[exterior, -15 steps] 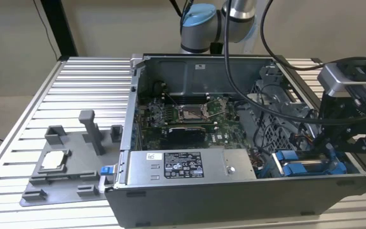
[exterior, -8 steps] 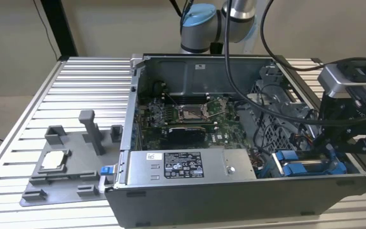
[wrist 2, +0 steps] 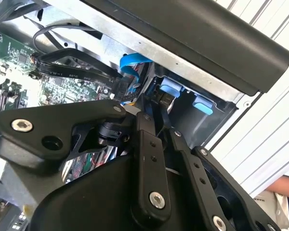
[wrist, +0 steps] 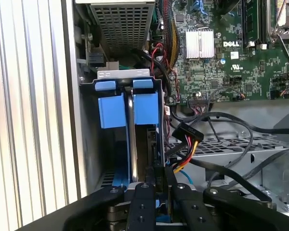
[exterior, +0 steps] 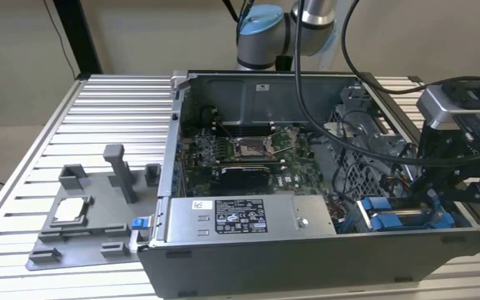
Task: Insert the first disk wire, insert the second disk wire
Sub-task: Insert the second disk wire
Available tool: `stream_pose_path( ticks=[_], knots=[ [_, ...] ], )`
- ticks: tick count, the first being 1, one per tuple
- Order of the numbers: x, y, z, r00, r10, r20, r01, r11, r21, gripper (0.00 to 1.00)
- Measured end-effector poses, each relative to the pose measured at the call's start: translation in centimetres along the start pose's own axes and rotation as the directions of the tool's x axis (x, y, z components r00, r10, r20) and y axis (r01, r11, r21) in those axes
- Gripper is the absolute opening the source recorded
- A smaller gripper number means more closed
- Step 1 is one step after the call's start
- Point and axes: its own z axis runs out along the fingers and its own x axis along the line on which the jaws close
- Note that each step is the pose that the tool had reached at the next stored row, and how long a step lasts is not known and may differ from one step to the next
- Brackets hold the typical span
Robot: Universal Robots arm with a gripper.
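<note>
My gripper (exterior: 434, 199) reaches down into the open computer case (exterior: 307, 262) at the exterior view's right, right behind two blue disk carriers (exterior: 394, 215). In the first wrist view the fingers (wrist: 143, 192) stand close together, pinching a dark connector at the rear of the blue disk carriers (wrist: 130, 109). Beside them hangs a black plug with yellow, red and black wires (wrist: 187, 134), and a blue wire (wrist: 184, 176) runs underneath. The second wrist view has my gripper (wrist 2: 156, 107) against the bay beside blue tabs (wrist 2: 171, 86), near a flat black wire (wrist 2: 67, 70) and its plug (wrist 2: 123, 90).
The motherboard (exterior: 240, 150) and the power supply (exterior: 249, 215) fill the case; loose black cables (wrist: 231, 139) loop over the metal cage. A grey fixture plate (exterior: 90, 212) with a small part lies on the slatted table (exterior: 23, 175). A person's sleeve (wrist 2: 284, 192) is at the table's edge.
</note>
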Motion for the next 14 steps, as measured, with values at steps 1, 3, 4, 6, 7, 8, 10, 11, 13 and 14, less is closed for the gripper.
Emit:
stream_pose_path(
  ticks=[1,3,4,6,7,8,10,11,13,14],
  knots=[
    [0.0,0.0,0.05,1.0,0.0,0.0002,0.0,1.0,0.0,0.0],
    [0.01,0.0,0.15,1.0,0.0,0.0001,0.0,1.0,0.0,0.0],
    [0.02,-0.01,0.22,1.0,0.0,0.0001,0.0,1.0,0.0,0.0],
    [0.03,-0.01,0.39,1.0,0.0,-0.0002,0.0,1.0,0.0,0.0],
    [0.04,-0.01,0.44,1.0,0.0,-0.0007,0.0,1.0,0.0,0.0],
    [0.04,-0.01,0.49,1.0,0.0,-0.0008,0.0,1.0,0.0,0.0],
    [0.05,-0.01,0.55,1.0,0.0,-0.0005,0.0,1.0,0.0,0.0],
    [0.05,-0.01,0.57,1.0,0.0,-0.0002,0.0,1.0,0.0,0.0],
    [0.05,-0.01,0.59,1.0,0.0,0.0001,0.0,1.0,0.0,0.0],
    [0.05,-0.01,0.59,1.0,0.0,0.0001,0.0,1.0,0.0,0.0]
  ],
)
